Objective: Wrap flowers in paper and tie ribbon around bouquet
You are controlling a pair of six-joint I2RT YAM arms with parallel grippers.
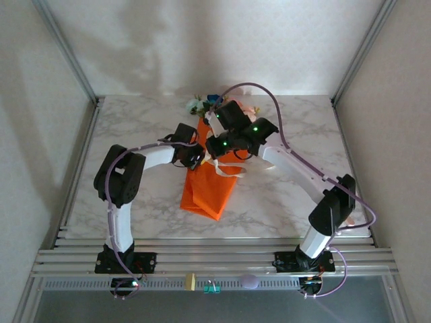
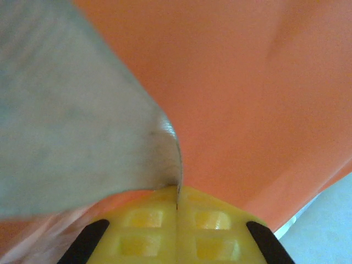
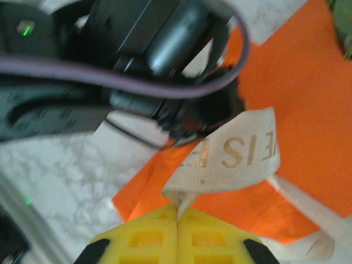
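Top external: at the middle of the desk (image 1: 289, 202), orange paper (image 1: 210, 192) folded around the flowers (image 1: 199, 105), blooms poking out at the far end. Across the paper's middle, cream ribbon (image 1: 227, 169), one end trailing right.

Left wrist: left fingers (image 2: 179, 193) shut tight on a strip of ribbon, orange paper close behind.

Right wrist: right fingers (image 3: 179, 212) pinched closed on a gold-lettered loop of ribbon, above paper and marble.
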